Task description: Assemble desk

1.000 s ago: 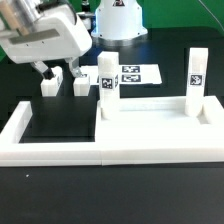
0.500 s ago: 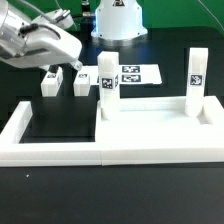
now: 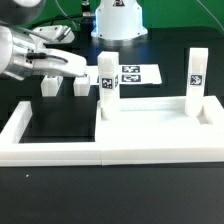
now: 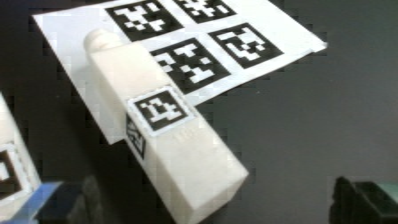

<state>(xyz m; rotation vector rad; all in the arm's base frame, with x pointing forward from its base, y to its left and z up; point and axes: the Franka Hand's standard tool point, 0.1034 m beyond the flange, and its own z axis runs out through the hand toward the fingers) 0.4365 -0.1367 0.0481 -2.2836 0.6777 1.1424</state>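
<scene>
Nearest the exterior camera, the low border wall runs in front of the desk top, which lies rim-up in the wall's corner. Two upright legs stand toward the desk top's far edge, one at each end. Beyond the desk top, to the exterior view's left, two loose legs rest on the dark surface, close to each other. Just above them the hand hovers, tipped over so that it points toward the marker board. The wrist view shows its two fingertips spread wide with nothing held, and one leg lies askew in the gap between them; which of the legs this is cannot be told. Farther from the desk top lies the marker board. Hazards, as judged from this layout:

- The leg sits diagonal to the line of the fingertips, so a closure from here would likely catch its corners and twist or flick it.
- The neighbouring loose leg is close enough to be nudged.
- A sideways reach could strike the upright leg and unseat it from the desk top.
</scene>
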